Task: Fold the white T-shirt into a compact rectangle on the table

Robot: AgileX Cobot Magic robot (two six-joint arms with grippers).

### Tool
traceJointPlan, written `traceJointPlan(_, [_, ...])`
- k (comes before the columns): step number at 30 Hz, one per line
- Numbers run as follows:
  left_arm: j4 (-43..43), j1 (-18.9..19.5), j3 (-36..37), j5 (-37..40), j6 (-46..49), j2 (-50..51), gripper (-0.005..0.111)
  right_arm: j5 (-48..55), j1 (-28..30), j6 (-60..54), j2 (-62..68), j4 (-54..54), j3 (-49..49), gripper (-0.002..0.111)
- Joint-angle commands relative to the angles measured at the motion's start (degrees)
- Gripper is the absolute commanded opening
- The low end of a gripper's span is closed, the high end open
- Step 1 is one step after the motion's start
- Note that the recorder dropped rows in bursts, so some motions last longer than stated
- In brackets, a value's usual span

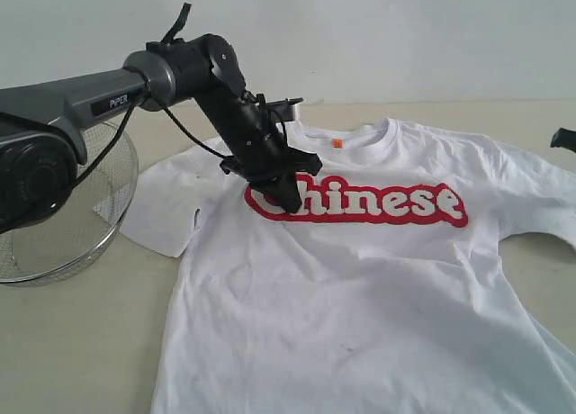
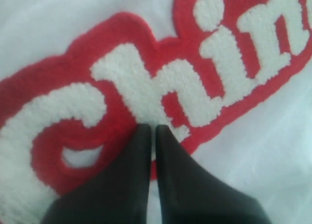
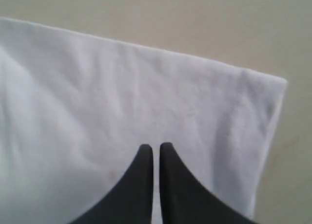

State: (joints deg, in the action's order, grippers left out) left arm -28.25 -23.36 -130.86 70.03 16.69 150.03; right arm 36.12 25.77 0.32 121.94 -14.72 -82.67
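Shirt: one soft, wrinkled white T-shirt [image 1: 360, 288] is lying flat on the matte table [image 1: 81, 342].
Lettering [image 1: 378, 202]: fuzzy, red-and-white.
Left gripper [image 2: 152, 129]: tapered fingers are sitting together over the lettering.
Right gripper [image 3: 156, 148]: likewise together, over shirt edge.
Basket [image 1: 54, 243]: one, round wire mesh.

You're looking at a pale beige table [image 1: 81, 342] carrying two things. White T-shirt [image 1: 360, 288] is lying spread flat, lettering up, filling centre through 4 o'clock, collar pointing to 12. Round wire basket [image 1: 54, 243] is sitting at 9 o'clock, just beside one sleeve.
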Motion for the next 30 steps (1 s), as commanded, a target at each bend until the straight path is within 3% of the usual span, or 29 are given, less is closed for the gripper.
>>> traceJointPlan(1, [-1.48, -0.49, 0.52, -0.07, -0.45, -2.4, 0.005, -0.42, 0.37, -8.72, -2.06, -11.6, -0.14, 0.0])
traceJointPlan(6, [-12.01, -0.6, 0.52, -0.88, 2.32, -5.38, 0.005, 1.16, 0.37, -18.84, -1.82, -24.61, -0.03, 0.0])
traceJointPlan(11, [-9.48, -0.68, 0.52, -0.07, 2.2, -10.18, 0.005, 5.49, 0.25, -32.97, -1.82, -41.85, -0.03, 0.0])
traceJointPlan(18, [-8.49, -2.51, 4.54, -0.07, 1.15, -17.37, 0.005, 6.53, -5.58, -35.74, -1.82, -43.3, -0.03, 0.0])
traceJointPlan(22, [-6.96, -5.21, 11.29, -0.07, 2.54, -21.38, 0.005, 7.02, -9.28, -37.12, -1.82, -43.65, -0.03, 0.0])
traceJointPlan(28, [-6.25, -8.49, 31.13, -0.07, 6.27, -32.89, 0.005, 13.69, -11.01, -38.34, -2.41, -46.16, -0.03, 0.0])
traceJointPlan(30, [-6.25, -8.51, 39.17, -3.97, 6.9, -36.93, 0.005, 15.99, -11.01, -38.33, -3.76, -47.18, 0.08, 0.0])
